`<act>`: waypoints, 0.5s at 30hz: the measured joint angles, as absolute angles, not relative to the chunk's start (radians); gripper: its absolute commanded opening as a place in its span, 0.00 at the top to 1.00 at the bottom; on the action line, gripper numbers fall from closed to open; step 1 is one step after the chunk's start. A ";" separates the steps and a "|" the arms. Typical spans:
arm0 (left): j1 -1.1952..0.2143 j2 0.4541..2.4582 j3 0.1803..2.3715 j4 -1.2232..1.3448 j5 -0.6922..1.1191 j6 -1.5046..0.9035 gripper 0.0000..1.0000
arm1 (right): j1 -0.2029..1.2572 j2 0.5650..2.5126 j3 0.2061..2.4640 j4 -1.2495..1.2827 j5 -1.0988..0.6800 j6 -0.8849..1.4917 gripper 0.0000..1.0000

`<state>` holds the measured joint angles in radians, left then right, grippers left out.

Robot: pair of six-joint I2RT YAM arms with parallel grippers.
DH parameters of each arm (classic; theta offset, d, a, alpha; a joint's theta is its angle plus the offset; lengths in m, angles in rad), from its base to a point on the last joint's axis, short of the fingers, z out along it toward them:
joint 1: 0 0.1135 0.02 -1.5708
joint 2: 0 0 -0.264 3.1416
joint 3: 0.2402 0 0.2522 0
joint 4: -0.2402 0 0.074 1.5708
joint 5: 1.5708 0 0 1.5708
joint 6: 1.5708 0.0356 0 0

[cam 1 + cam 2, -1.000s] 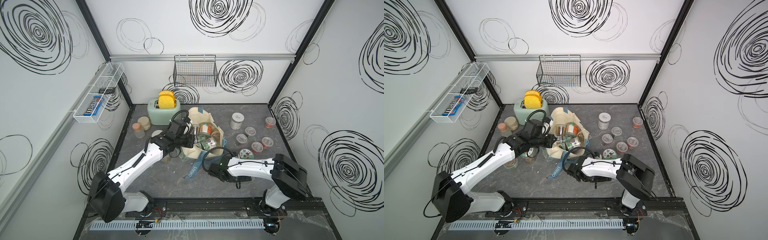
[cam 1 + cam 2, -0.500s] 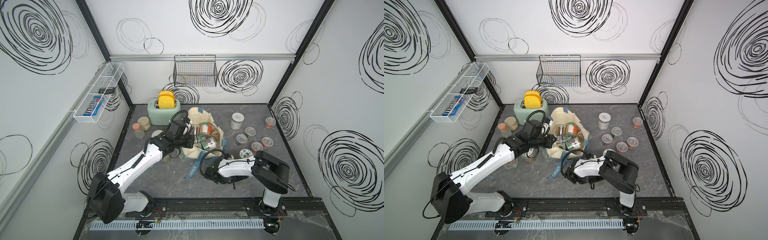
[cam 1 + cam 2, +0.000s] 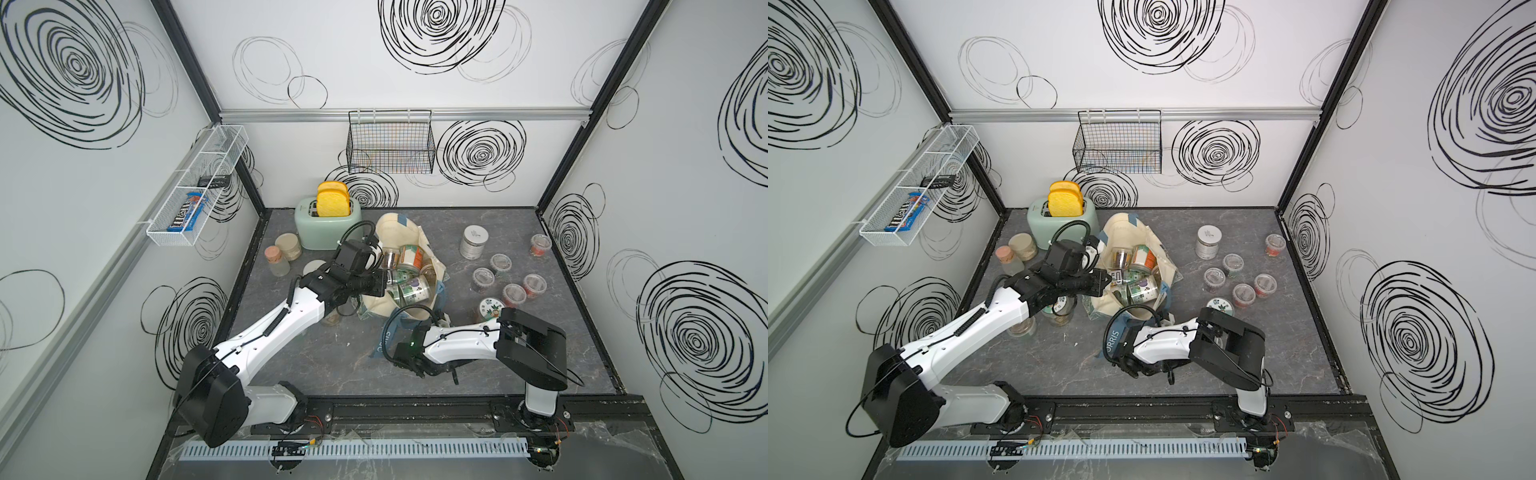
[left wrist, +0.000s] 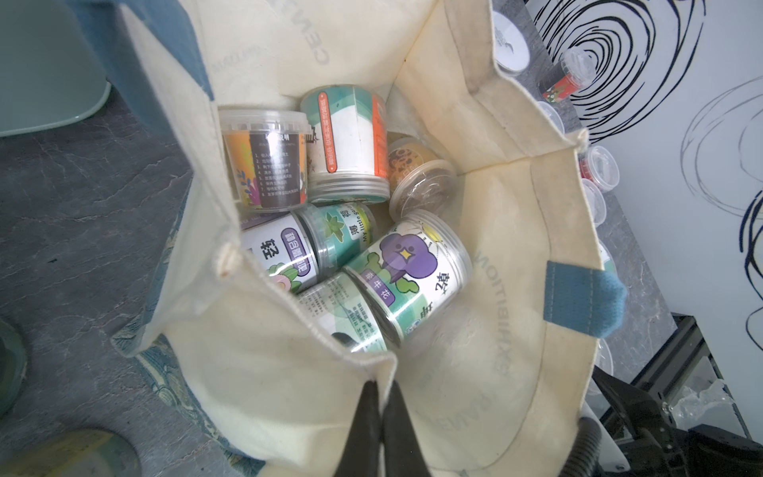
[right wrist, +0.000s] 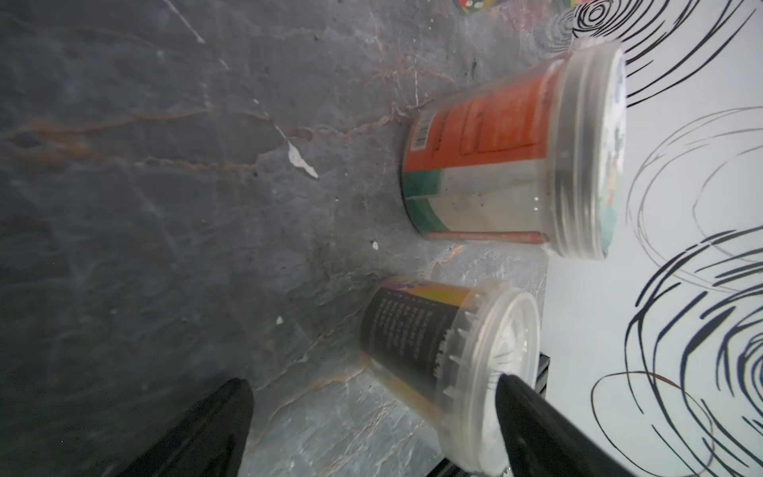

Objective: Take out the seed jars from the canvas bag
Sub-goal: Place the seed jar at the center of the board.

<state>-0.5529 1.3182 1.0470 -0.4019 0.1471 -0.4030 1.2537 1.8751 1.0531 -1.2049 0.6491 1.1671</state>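
Observation:
The cream canvas bag (image 3: 415,232) (image 3: 1125,228) lies open mid-floor with several seed jars (image 3: 409,255) (image 4: 408,268) inside. My left gripper (image 4: 382,382) (image 3: 380,284) is shut on the bag's rim. My right gripper (image 5: 371,396) (image 3: 405,361) stands open low over the floor in front of the bag. A black-labelled, clear-lidded jar (image 5: 433,351) stands by one fingertip (image 5: 532,413); I cannot tell if they touch. An orange-labelled jar (image 5: 495,165) stands beyond. Several more jars (image 3: 482,278) (image 3: 1214,276) stand right of the bag.
A mint toaster (image 3: 328,226) with yellow toast stands at the back left, two frosted jars (image 3: 289,247) beside it. The bag's blue-grey strap (image 3: 1113,338) lies by my right wrist. More jars (image 3: 1059,309) sit under my left arm. A wire basket (image 3: 390,143) hangs on the back wall.
My right gripper has opened wide, and the right arm has drawn in and shifted toward the front left. The left arm and the bag have stayed put.

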 measured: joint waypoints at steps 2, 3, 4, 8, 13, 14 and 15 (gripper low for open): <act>-0.553 1.318 1.047 -0.402 0.144 -0.403 0.95 | 1.258 1.870 1.078 -1.215 0.647 1.175 0.04; -0.552 1.318 1.047 -0.401 0.143 -0.402 0.95 | 1.259 1.863 1.089 -1.221 0.646 1.177 0.04; -0.551 1.317 1.047 -0.401 0.141 -0.402 0.95 | 1.261 1.855 1.098 -1.225 0.646 1.178 0.04; -0.547 1.309 1.041 -0.396 0.140 -0.402 0.95 | 1.261 1.781 1.110 -1.226 0.635 1.177 0.05; -0.548 1.307 1.030 -0.389 0.142 -0.401 0.95 | 1.261 1.640 1.083 -1.187 0.609 1.173 0.07; -0.548 1.305 1.025 -0.384 0.143 -0.400 0.95 | 1.261 1.614 1.072 -1.172 0.603 1.173 0.08; -0.548 1.303 1.021 -0.379 0.144 -0.400 0.95 | 1.261 1.591 1.061 -1.160 0.595 1.172 0.09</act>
<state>-0.5480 1.3033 1.0206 -0.3786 0.1444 -0.3996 1.2613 1.5906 1.0607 -1.1603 0.5949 1.1725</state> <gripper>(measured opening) 0.064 0.923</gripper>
